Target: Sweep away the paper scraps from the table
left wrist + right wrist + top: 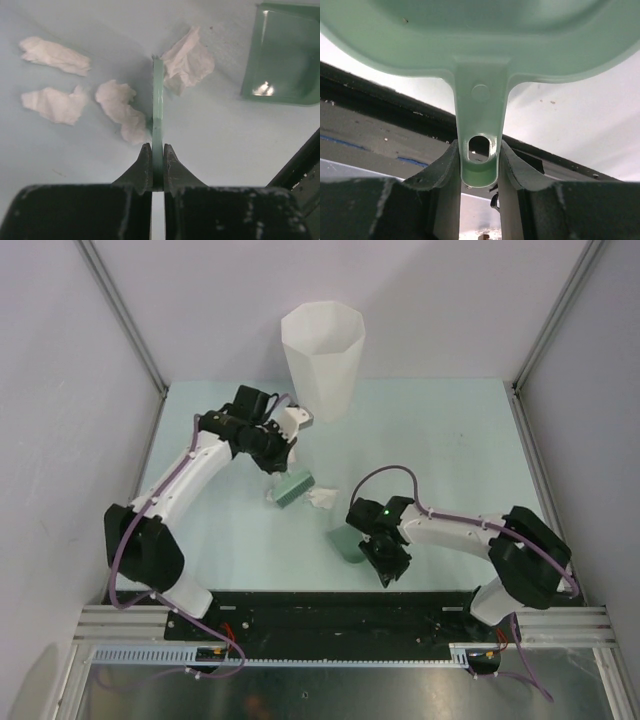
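My left gripper [157, 147] is shut on the handle of a green sweeper standing edge-down on the mint-green table [225, 140]. Paper scraps lie around the sweeper: one wad [187, 60] at its right tip, one [122, 110] touching its left side, and two more [55, 55] [52, 104] further left. In the top view the left gripper [278, 455] holds the sweeper [293, 487] with a scrap [322, 500] beside it. My right gripper [479, 145] is shut on the handle of the green dustpan [480, 35], which sits near the front [347, 545].
A tall white faceted bin [322, 360] stands at the back centre of the table [450, 440]. Grey walls enclose the left, right and back sides. A black rail runs along the near edge [330, 605]. The dustpan's open mouth shows in the left wrist view [285, 55].
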Robot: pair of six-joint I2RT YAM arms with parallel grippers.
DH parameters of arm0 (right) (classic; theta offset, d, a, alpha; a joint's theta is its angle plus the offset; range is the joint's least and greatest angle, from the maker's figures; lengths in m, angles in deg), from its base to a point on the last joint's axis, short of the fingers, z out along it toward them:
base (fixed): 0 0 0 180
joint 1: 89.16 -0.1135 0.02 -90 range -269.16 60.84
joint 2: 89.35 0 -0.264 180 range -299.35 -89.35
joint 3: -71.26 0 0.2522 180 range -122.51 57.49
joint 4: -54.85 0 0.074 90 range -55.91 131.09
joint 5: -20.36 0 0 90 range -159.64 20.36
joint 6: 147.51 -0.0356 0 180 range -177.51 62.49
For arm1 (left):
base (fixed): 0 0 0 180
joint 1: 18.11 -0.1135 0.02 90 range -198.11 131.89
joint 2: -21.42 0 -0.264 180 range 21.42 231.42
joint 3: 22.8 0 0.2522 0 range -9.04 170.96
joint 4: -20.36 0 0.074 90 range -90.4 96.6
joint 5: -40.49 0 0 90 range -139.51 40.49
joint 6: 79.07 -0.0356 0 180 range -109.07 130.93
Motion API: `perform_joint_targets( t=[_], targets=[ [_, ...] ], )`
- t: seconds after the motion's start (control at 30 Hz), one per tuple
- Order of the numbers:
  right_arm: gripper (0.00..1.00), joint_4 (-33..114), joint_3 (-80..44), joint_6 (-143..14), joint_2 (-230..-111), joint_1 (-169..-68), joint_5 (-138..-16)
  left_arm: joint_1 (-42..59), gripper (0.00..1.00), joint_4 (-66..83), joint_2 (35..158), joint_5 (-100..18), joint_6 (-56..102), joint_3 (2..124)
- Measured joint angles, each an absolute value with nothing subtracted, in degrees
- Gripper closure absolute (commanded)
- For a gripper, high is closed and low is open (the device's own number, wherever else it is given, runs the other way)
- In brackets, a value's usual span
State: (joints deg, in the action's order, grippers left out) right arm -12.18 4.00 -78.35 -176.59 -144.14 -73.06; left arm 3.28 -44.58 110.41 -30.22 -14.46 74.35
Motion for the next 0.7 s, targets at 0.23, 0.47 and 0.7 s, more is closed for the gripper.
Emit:
perform_joint_targets(
  t=[0.23,0.47,0.7],
  targets=[
    [1.00,-9.3,1.8,-75.4,-182.2,-141.8,-74.1,5.8,1.00,-44.7,115.5,-26.4,-14.5,78.0],
    [1.00,-5.1,-1.9,-72.6,-185.4,-137.6,-74.4,9.0,1.00,-43.6,117.1,-21.6,-16.8,79.0],
    [1.00,-2.9,-2.8,-70.8,-186.1,-135.7,-72.4,11.9,1.00,-43.8,110.8,-16.3,-21.6,73.0]
  ],
)
